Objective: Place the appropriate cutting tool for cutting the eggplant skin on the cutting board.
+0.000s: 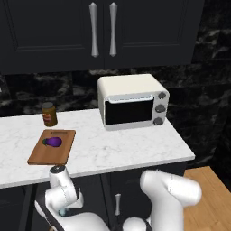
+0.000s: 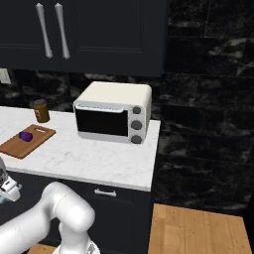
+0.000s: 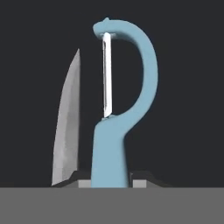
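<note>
Gripper (image 3: 110,183) — clamped on handle of light-blue peeler (image 3: 124,109), below counter edge, steel knife blade (image 3: 66,131) just beside. Eggplant (image 1: 53,142) lying on wooden cutting board (image 1: 40,155) — marble counter (image 1: 117,149).

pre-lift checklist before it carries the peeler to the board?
1. Right tool between the fingers: ok. The gripper is shut on the peeler, not the knife.
2. Knife free of the grip: ok, its blade lies beside the peeler, apart.
3. Board on the counter: ok.
4. Room on the board: ok, the eggplant sits near its far end, with bare wood nearer the robot.
5. Jar off the board: ok, it stands behind it.
6. Grip firm enough to lift: cannot tell.
</note>
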